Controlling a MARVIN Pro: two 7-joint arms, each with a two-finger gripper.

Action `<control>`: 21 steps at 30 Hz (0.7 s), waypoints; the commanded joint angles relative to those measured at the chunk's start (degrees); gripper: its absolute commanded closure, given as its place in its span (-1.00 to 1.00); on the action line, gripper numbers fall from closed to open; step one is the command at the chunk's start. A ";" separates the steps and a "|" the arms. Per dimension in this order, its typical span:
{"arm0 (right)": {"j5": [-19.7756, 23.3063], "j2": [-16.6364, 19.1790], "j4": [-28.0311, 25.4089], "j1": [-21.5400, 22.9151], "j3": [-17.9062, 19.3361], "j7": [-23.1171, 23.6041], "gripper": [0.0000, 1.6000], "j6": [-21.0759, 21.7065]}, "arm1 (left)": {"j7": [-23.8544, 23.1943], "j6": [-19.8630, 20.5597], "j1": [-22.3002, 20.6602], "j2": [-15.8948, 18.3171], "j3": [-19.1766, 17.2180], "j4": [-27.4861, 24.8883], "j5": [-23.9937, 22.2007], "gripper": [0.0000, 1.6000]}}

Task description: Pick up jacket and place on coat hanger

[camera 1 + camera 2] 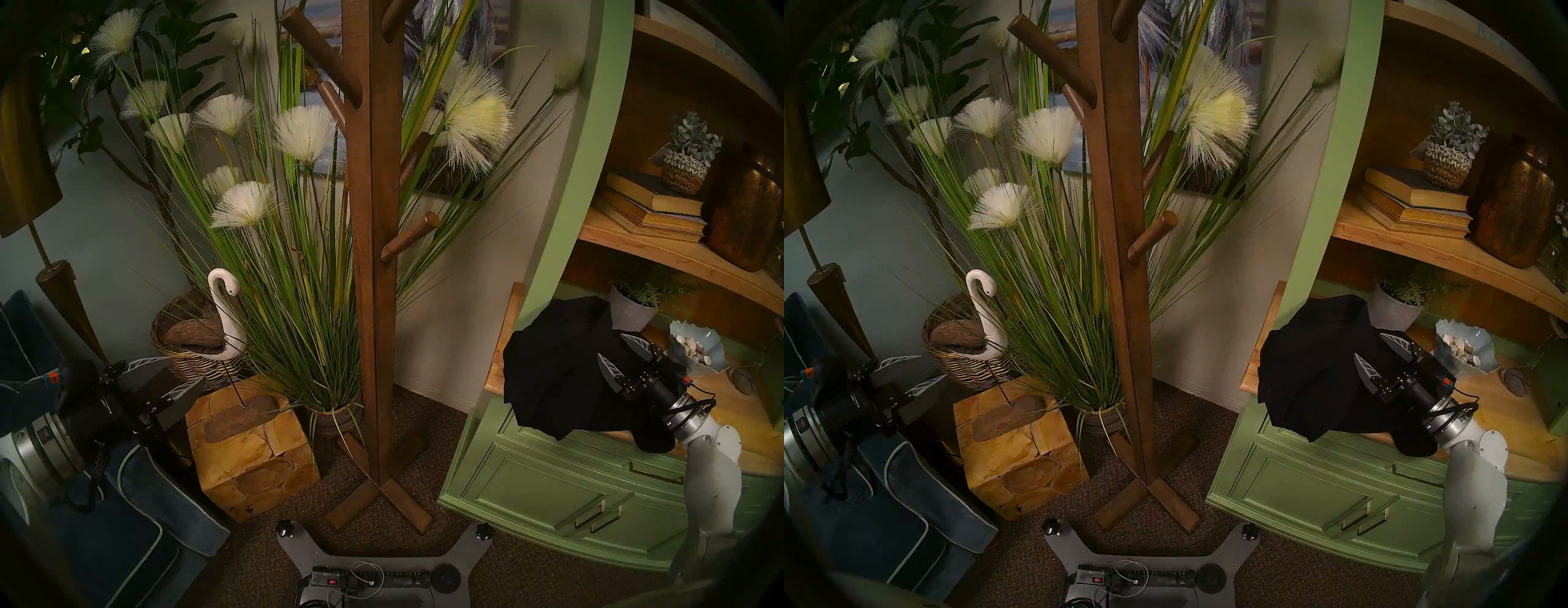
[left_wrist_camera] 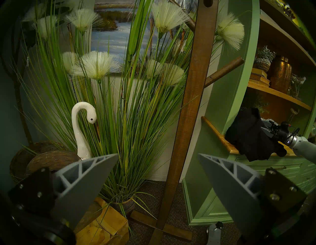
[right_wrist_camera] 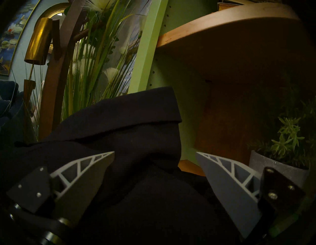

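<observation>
right pincer at the jacket, stand bare

nearest us, our left pincer [image 1: 180, 373] hangs by the dark blue cushion [image 1: 140, 501], its fingers spread wide with nothing between them, pointing toward the wooden block [image 1: 250, 450] and the white swan figure [image 1: 222, 314].

over on the right, our right pincer [image 1: 617, 348] is up against the jacket [image 1: 564, 373], fingers spread wide. from the wrist view the black cloth [image 3: 128, 136] bulges up between the two tips and we cannot tell whether they touch it. nothing is pinched.

the jacket sits in a crumpled heap on the wooden bench [image 1: 721, 407] of the green cabinet [image 1: 551, 488], at its left end, with a fold drooping over the front edge above the drawers. just behind it stands a grey potted plant [image 1: 634, 303], and a shell bowl [image 1: 695, 346] lies to the right.

further back, in the middle, the coat hanger [image 1: 373, 254] stands upright on its x-shaped foot on the carpet, well apart from the jacket, every visible peg bare. behind it rise the tall grasses [image 1: 275, 204].
</observation>
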 commanded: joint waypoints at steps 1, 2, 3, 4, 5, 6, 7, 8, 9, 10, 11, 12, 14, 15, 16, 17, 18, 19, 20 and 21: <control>3.43 0.86 -1.57 2.97 -2.41 5.65 -1.00 -2.03 | -0.54 0.05 -0.25 0.03 -0.06 -0.88 -0.74 -1.00; 3.65 0.85 -1.81 2.96 -2.90 5.34 -1.00 -2.25 | -0.54 0.05 -0.25 0.03 -0.05 -0.88 -0.74 -1.00; 3.46 1.23 -2.14 2.80 -3.72 5.26 -1.00 -2.46 | -0.54 0.04 -0.25 0.03 -0.05 -0.88 -0.74 -1.00; 3.55 1.56 -2.64 2.39 -4.59 4.77 -1.00 -2.36 | -0.54 0.04 -0.25 0.03 -0.05 -0.88 -0.74 -1.00; 3.57 1.83 -3.39 1.63 -5.39 4.60 -1.00 -2.08 | -0.54 0.05 -0.25 0.02 -0.05 -0.88 -0.74 -1.00; 3.90 1.93 -4.15 0.82 -6.02 4.43 -1.00 -2.03 | -0.54 0.05 -0.25 0.02 -0.05 -0.88 -0.73 -1.00; 3.93 2.20 -5.29 -0.54 -6.94 3.98 -1.00 -2.10 | -0.54 0.04 -0.25 0.02 -0.05 -0.88 -0.73 -1.00; 4.10 2.30 -5.70 -1.20 -7.22 4.87 -1.00 -2.14 | -0.54 0.05 -0.25 0.02 -0.05 -0.88 -0.73 -1.00; 4.07 3.18 -6.12 -2.56 -8.99 3.00 -1.00 -1.53 | -0.54 0.05 -0.25 0.02 -0.05 -0.88 -0.73 -1.00; 4.26 3.04 -7.58 -3.89 -8.75 4.06 -1.00 -0.69 | -0.54 0.05 -0.25 0.02 -0.05 -0.88 -0.73 -1.00; 4.11 3.48 -8.03 -5.03 -9.62 3.65 -1.00 -0.91 | -0.53 0.04 -0.26 0.02 -0.04 -0.87 -0.71 -1.00; 4.28 3.59 -8.53 -6.00 -9.81 3.83 -1.00 -1.59 | -0.53 0.04 -0.26 0.02 -0.05 -0.87 -0.71 -1.00; 4.67 4.16 -8.57 -7.05 -10.51 4.16 -1.00 -2.52 | -0.55 0.05 -0.26 0.02 -0.05 -0.88 -0.73 -1.00; 4.90 4.78 -8.54 -7.47 -11.24 3.83 -1.00 -2.13 | -0.56 0.06 -0.26 0.01 -0.06 -0.89 -0.74 -1.00; 5.35 5.15 -8.60 -7.81 -11.78 3.32 -1.00 -2.43 | -0.56 0.06 -0.26 0.01 -0.07 -0.89 -0.75 -1.00; 5.95 5.36 -8.39 -7.87 -11.80 4.01 -1.00 -2.85 | -0.57 0.07 -0.26 0.01 -0.07 -0.89 -0.76 -1.00; 6.51 5.92 -8.04 -8.00 -12.41 3.86 -1.00 -3.21 | -0.58 0.07 -0.26 0.01 -0.08 -0.90 -0.77 -1.00; 6.84 6.30 -7.85 -8.09 -12.87 3.52 -1.00 -3.42 | -0.58 0.08 -0.26 0.01 -0.08 -0.90 -0.77 -1.00; 7.38 6.64 -7.47 -7.96 -13.08 3.93 -1.00 -3.69 | -0.58 0.08 -0.26 0.01 -0.08 -0.90 -0.78 -1.00; 8.13 6.99 -7.21 -7.96 -13.54 3.44 -1.00 -4.19 | -0.58 0.08 -0.26 0.01 -0.08 -0.90 -0.78 -1.00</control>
